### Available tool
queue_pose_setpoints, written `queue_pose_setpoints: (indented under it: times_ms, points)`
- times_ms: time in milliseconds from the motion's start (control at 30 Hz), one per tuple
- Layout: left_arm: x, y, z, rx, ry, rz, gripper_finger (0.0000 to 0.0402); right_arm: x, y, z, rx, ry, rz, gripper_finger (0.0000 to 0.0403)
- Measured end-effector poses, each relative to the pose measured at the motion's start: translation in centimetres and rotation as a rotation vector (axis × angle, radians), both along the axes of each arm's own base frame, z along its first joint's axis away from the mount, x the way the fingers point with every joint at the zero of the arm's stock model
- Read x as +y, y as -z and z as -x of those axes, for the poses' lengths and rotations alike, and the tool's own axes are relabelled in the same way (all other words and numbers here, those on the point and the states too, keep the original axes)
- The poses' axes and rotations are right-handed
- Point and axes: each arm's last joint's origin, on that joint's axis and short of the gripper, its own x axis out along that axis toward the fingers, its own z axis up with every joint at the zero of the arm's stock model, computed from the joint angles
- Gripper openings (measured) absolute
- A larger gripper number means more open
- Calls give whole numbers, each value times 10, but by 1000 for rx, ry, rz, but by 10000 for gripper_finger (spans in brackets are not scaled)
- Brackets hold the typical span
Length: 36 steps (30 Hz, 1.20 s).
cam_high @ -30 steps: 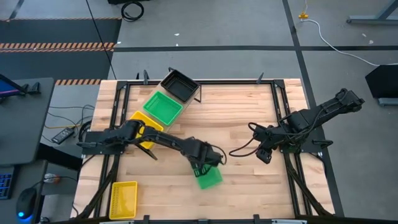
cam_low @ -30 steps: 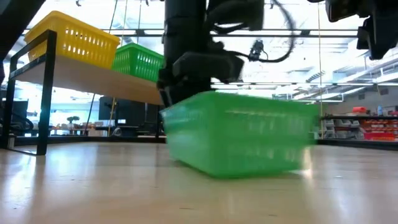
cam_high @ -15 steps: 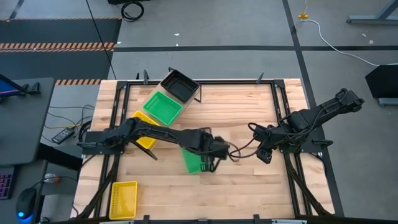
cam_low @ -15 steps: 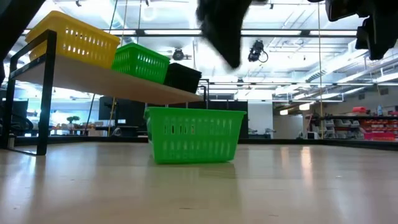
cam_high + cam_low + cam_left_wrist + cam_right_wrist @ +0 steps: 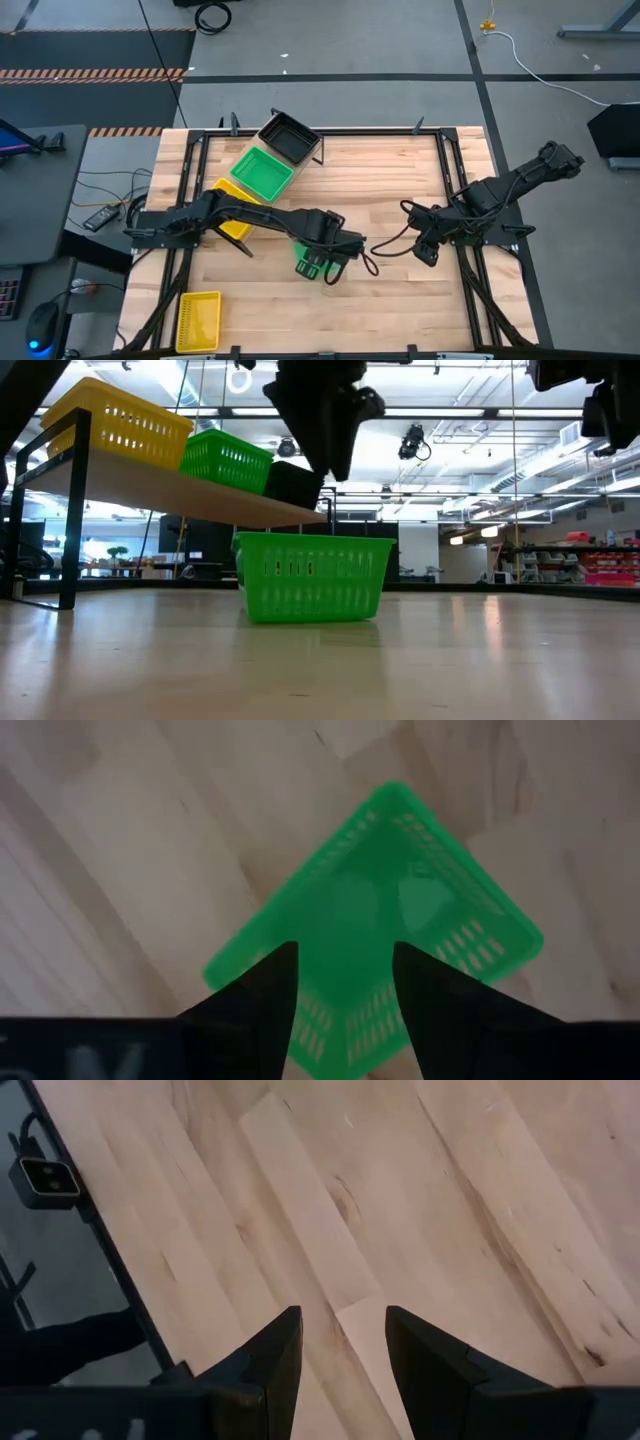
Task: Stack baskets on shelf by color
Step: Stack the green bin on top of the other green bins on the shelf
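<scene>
A yellow basket (image 5: 198, 321) is seen at the table's (image 5: 400, 180) front left corner, its long axis running front to back. On the shelf (image 5: 262, 168), which is set aslant at the back left of the table, three baskets are lined up along its length: a yellow one (image 5: 232, 205) nearest the left edge and partly hidden by the left arm, a green one (image 5: 262, 172) in the middle, and a black one (image 5: 289, 137) at the back end. In the low view the same three are seen side by side on the board, yellow (image 5: 118, 422), green (image 5: 225, 458), black (image 5: 295, 484).

Near the table's middle, toward the front, a loose green basket (image 5: 309, 256) is stood upright on the wood, opening upward, its long axis running roughly front to back. The left gripper (image 5: 322, 268) is held above it, fingers (image 5: 262, 995) spread and clear of the basket, nothing pinched between them.

The right gripper (image 5: 423, 250) is held over bare wood near the right edge, its fingers (image 5: 270, 1360) parted and empty.
</scene>
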Motion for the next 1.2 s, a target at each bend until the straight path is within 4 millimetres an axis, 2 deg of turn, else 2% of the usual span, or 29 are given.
queue_pose_setpoints:
  times_ms: [133,300,467,633,800,1000,1200]
  points:
    - [3,7,4,65,3,54,155,5,0,3,6,-23,-2,152]
    - [-3,7,9,115,51,90,100,13,0,7,-4,-6,24,152]
    - [-2,7,18,222,58,148,49,18,1,11,-10,3,40,152]
    - [-1,2,21,215,55,121,8,22,1,14,-20,18,55,152]
    - [-3,-18,31,161,57,65,4,25,1,17,-30,24,71,152]
    - [1,-42,41,97,18,79,3,27,1,19,-46,46,92,152]
    - [1,-51,47,82,-33,90,2,29,1,20,-42,60,78,152]
